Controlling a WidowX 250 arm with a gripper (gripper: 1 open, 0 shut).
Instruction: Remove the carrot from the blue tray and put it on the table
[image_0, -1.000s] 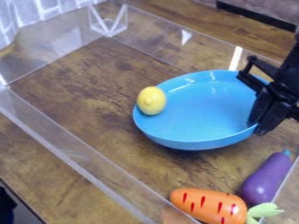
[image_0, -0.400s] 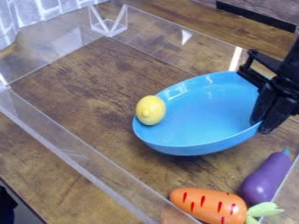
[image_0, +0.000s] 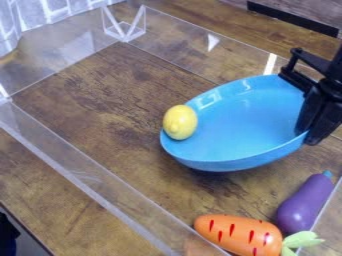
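Observation:
The carrot, orange with darker stripes and a green leafy end, lies on the table at the bottom right, outside the blue tray. The tray is tilted, its right side raised. My black gripper points down at the tray's right rim and is shut on that rim.
A yellow lemon toy rests inside the tray against its low left rim. A purple eggplant toy lies beside the carrot. Low clear acrylic walls border the tabletop on the left and front.
The tray's right side has lifted with the gripper and the whole tray has shifted slightly right. The lemon has settled at the lower left rim. The carrot has not moved.

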